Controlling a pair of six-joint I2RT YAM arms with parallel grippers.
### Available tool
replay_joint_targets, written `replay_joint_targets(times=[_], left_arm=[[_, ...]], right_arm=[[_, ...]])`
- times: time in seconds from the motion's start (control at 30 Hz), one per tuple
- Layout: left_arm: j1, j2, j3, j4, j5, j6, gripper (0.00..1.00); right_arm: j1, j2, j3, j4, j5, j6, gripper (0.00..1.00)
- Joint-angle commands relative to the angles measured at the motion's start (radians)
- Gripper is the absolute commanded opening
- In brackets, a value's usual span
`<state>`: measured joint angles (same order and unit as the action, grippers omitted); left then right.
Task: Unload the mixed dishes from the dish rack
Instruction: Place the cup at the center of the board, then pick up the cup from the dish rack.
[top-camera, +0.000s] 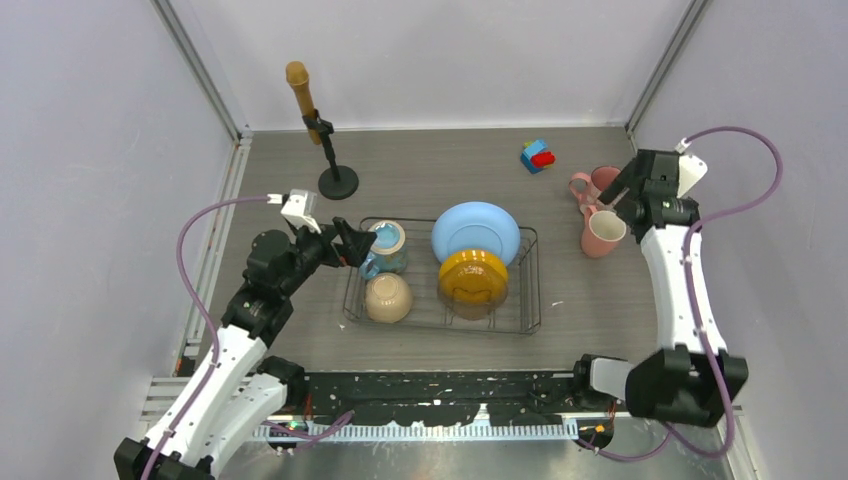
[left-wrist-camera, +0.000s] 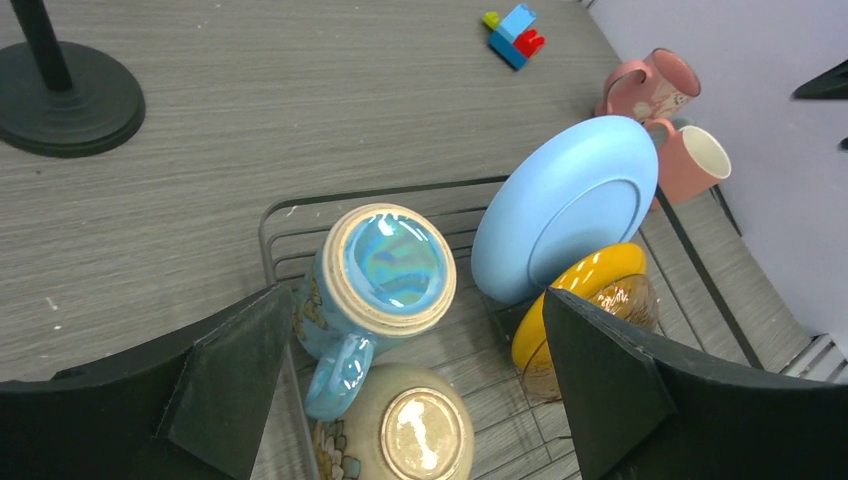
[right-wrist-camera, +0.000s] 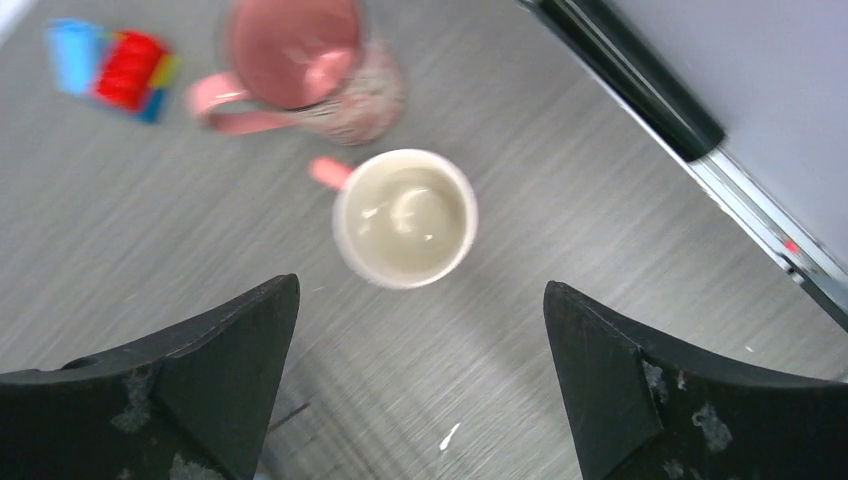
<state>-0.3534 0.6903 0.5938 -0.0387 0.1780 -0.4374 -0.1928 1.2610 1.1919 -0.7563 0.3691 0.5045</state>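
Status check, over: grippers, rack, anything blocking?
Both open: left gripper at blue mug in dish rack, right gripper over pink mug on table. Also racked: bowl, blue plate, yellow plate. Nothing blocking.

No legible text, labels, numbers; right-wrist view blurred.

You are looking down on a grey wood-grain table (top-camera: 430, 165), and pale, plain walls are closing it in: a back wall (top-camera: 430, 60), a left wall (top-camera: 80, 150) and a right wall (top-camera: 790, 80). Two metal posts (top-camera: 200, 70) (top-camera: 660, 65) are running up the rear corners. A black perforated rail (top-camera: 440, 390) is lying along the near edge. Even, soft light is falling across the table, casting only faint shadows.
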Motion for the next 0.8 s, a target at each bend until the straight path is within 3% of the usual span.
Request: replay_joint_targets(times=[0.0, 0.23, 0.4, 0.57, 0.77], left_arm=[[-0.001, 0.034, 0.098, -0.130, -0.005, 0.066, 1.00], [-0.001, 0.150, 0.157, -0.203, 0.246, 0.093, 0.97], [-0.010, 0.248, 0.179, -0.257, 0.171, 0.131, 0.96], [-0.025, 0.349, 0.204, -0.289, 0.195, 0.157, 0.90], [-0.044, 0.358, 0.200, -0.299, 0.138, 0.184, 0.86]], right_arm=[[0.135, -0.138, 0.031, 0.048, 0.034, -0.030, 1.00], [0.193, -0.272, -0.089, 0.210, -0.171, -0.028, 1.00], [0.193, -0.311, -0.123, 0.216, -0.194, -0.035, 1.00], [0.193, -0.316, -0.154, 0.238, -0.196, -0.033, 1.00], [0.193, -0.309, -0.156, 0.240, -0.213, -0.032, 1.00]])
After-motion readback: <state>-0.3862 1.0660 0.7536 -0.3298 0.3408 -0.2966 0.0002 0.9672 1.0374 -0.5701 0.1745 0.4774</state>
